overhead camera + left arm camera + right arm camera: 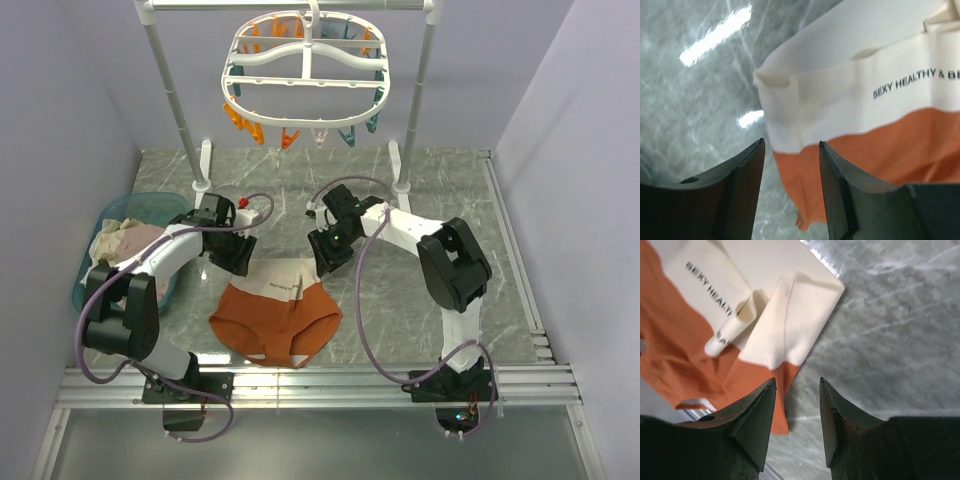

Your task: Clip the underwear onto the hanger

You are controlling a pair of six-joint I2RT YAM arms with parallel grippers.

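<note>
The rust-orange underwear (277,315) lies flat on the marble table, its beige waistband (283,272) toward the back. My left gripper (240,258) hovers open over the waistband's left corner (777,105), with nothing pinched between its fingers. My right gripper (325,260) is open above the right corner, where the waistband is folded over on itself (790,325). The white oval hanger (305,70), with orange and teal clothespins dangling, hangs from the rack at the back centre, far from both grippers.
A blue basket (120,205) holding a pale clothes pile (125,240) sits at the left beside my left arm. The white pole rack (170,90) stands at the back with its feet on the table. Grey walls close in both sides.
</note>
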